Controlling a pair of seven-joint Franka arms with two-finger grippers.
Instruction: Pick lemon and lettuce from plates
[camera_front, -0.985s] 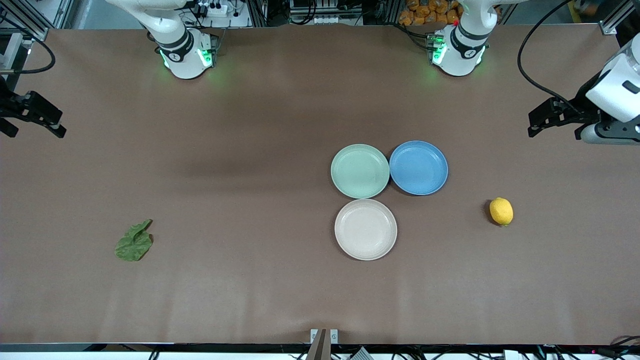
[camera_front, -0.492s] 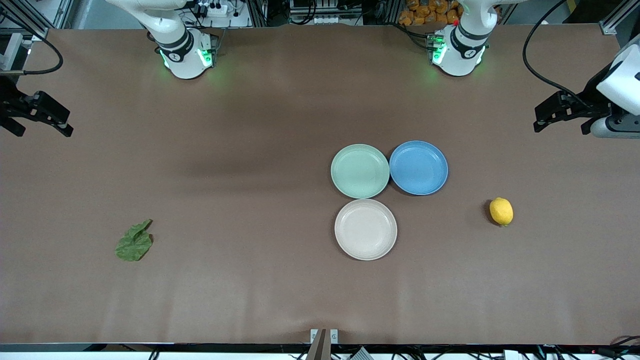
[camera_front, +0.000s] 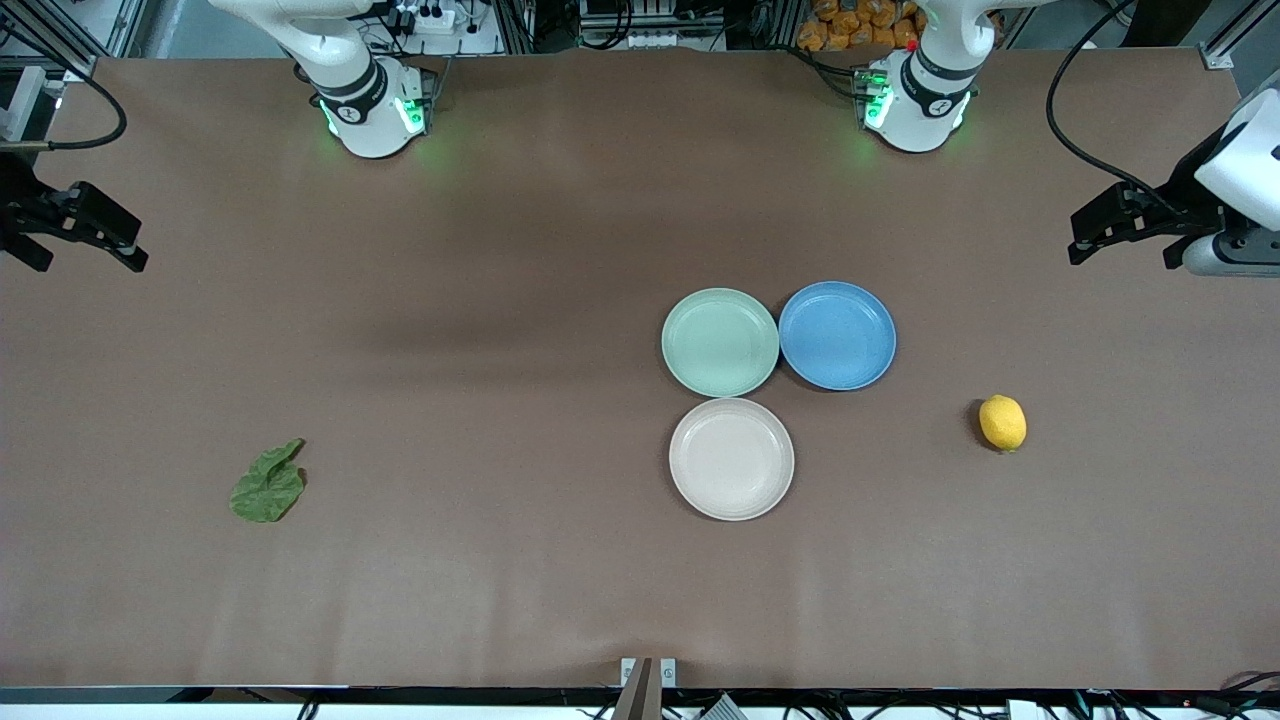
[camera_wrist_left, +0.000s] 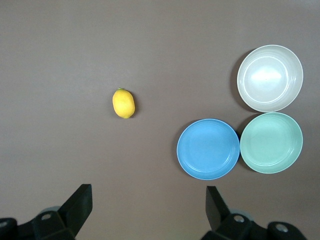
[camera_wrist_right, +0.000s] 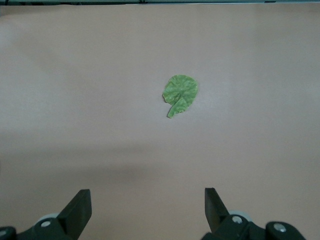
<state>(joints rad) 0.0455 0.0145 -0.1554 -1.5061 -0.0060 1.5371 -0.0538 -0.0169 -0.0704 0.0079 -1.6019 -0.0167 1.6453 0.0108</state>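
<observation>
Three plates, mint (camera_front: 720, 342), blue and cream (camera_front: 731, 459), sit bare; lemon (camera_front: 1002, 423) and lettuce (camera_front: 267, 484) lie on the table, well apart. Left gripper (camera_wrist_left: 148, 206) and right gripper (camera_wrist_right: 147, 207) hover spread, nothing held; each should centre before descending.

The bench (camera_front: 500, 300) is plain brown. The lemon (camera_front: 1002, 423) is bright yellow; the lettuce (camera_front: 267, 485) is crinkled green. Three plates: mint plate (camera_front: 720, 342), blue plate (camera_front: 837, 335), cream plate (camera_front: 731, 459). Left claw (camera_front: 1125, 225) and right claw (camera_front: 70, 230) are black.
</observation>
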